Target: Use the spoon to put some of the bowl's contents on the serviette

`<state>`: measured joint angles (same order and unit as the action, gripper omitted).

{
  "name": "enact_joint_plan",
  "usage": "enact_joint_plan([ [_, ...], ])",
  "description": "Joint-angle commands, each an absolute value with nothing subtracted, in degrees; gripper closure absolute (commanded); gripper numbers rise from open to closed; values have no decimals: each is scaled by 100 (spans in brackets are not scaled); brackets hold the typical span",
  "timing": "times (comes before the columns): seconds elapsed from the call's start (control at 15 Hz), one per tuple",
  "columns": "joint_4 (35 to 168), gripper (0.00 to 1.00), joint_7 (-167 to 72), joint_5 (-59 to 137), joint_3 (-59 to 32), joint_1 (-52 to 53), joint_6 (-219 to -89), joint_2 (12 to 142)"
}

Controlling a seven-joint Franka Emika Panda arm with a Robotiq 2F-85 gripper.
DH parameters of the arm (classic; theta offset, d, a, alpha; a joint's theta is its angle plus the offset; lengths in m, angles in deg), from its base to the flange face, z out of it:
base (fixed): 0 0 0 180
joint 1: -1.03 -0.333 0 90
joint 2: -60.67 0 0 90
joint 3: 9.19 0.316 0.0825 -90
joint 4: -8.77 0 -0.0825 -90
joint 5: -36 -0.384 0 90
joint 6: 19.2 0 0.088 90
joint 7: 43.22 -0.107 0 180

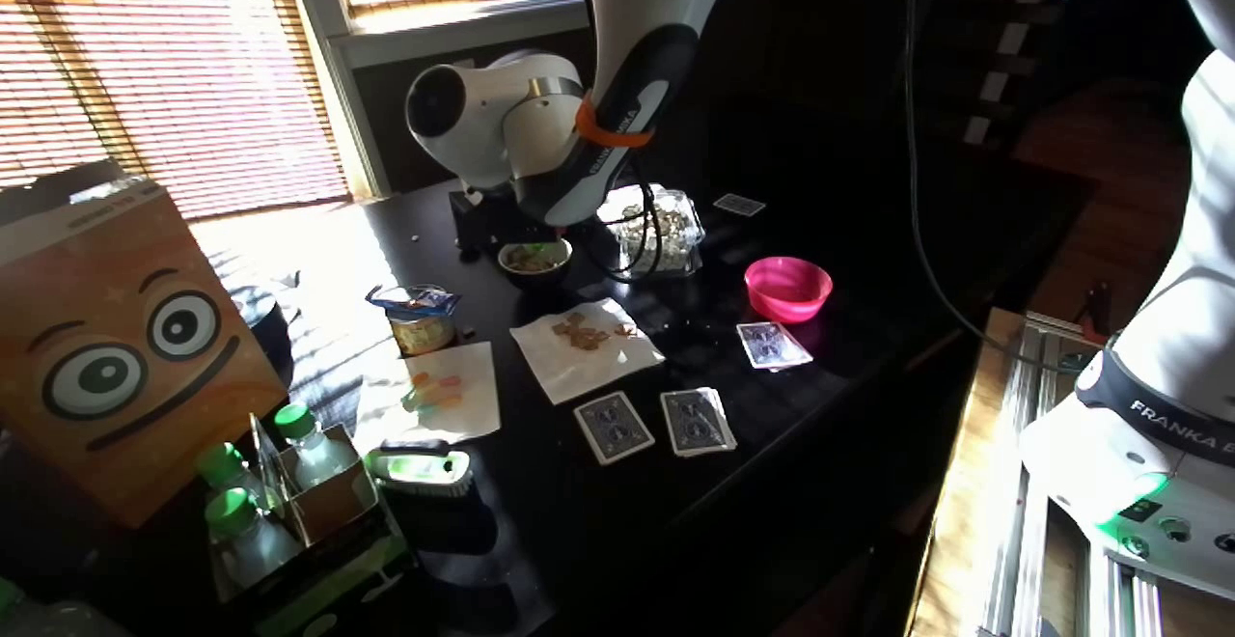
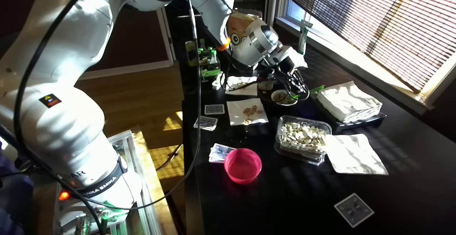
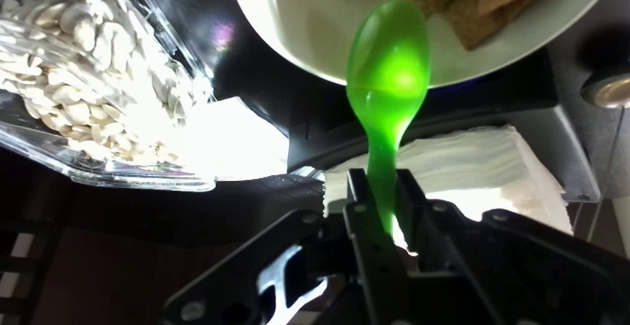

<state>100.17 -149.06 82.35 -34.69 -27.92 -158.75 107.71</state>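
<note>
My gripper (image 3: pixel 381 179) is shut on the handle of a bright green spoon (image 3: pixel 389 64) in the wrist view. The spoon's head overlaps the near rim of the pale cream bowl (image 3: pixel 315 34); no bits show on it, and I cannot tell whether it touches the bowl. Brown flat bits lie in the bowl. The bowl also shows in both exterior views (image 1: pixel 534 280) (image 2: pixel 285 103), with green of the spoon at it. The arm mostly hides the gripper in an exterior view. The white serviette (image 1: pixel 560 376) (image 2: pixel 236 113) lies flat beside the bowl, with brown bits at its middle.
A clear dish of white seeds (image 2: pixel 302 135) stands near the bowl. A napkin stack (image 2: pixel 349 101) sits close behind the gripper. A pink bowl (image 1: pixel 787 291), playing cards (image 1: pixel 615 427), a small jar (image 1: pixel 422 331), a napkin with coloured bits (image 1: pixel 473 405) and bottles (image 1: pixel 318 454) stand around.
</note>
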Motion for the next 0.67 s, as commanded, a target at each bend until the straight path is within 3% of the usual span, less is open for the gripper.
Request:
enact_joint_plan([
  [0.0, 9877, 96, -15000, 8681, -3045, -2510, -15462, 10683],
  [0.6, 9768, 96, -15003, 9288, -2424, -2090, -14973, 10611],
])
